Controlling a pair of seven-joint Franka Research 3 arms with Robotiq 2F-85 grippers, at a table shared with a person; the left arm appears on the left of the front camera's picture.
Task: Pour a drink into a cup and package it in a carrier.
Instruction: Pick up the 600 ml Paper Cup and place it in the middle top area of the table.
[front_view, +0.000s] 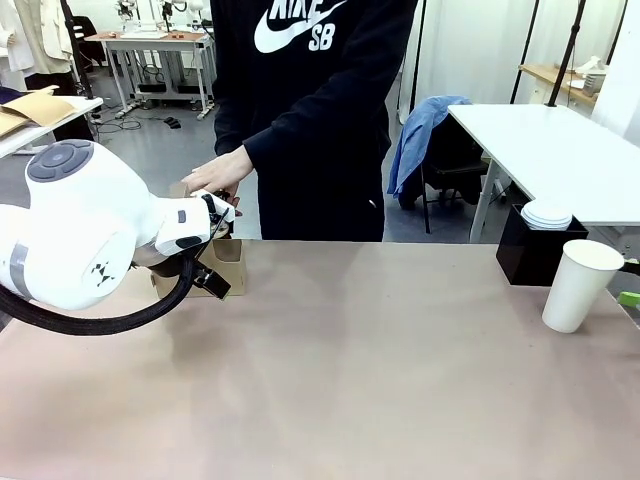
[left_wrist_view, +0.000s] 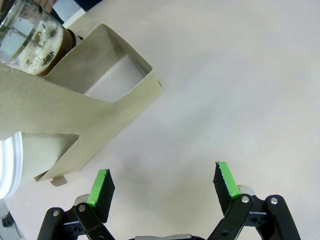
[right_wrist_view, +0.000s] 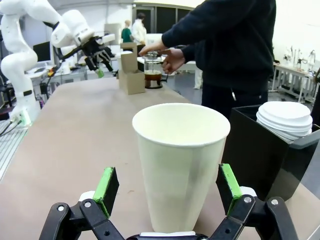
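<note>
Two tools: both with jaws wide, neither holding anything.
Left tool (left_wrist_view: 162, 172): green pads spread over bare worktop (left_wrist_view: 240, 75), at the worktop's far-left corner.
Carrier (left_wrist_view: 75, 105): brown cardboard, just ahead of the left tool and off to one side in its wrist view, clear of both fingers, with one open slot facing the camera.
Drink (left_wrist_view: 35, 45): dark brown and frothy at the edge, in a clear glass carafe just behind the carrier.
Person's hand (right_wrist_view: 170, 59): at the carafe's top, at the far side of the worktop.
Right tool (right_wrist_view: 167, 172): fingers either side of the cup, with a clear gap at one pad.
Cup (right_wrist_view: 180, 165): plain white, no lid, standing on the worktop's right end, well apart from the carrier and drink.
Black box (right_wrist_view: 260, 155): just beside the cup, holding a stack of white lids (right_wrist_view: 290, 117).
</note>
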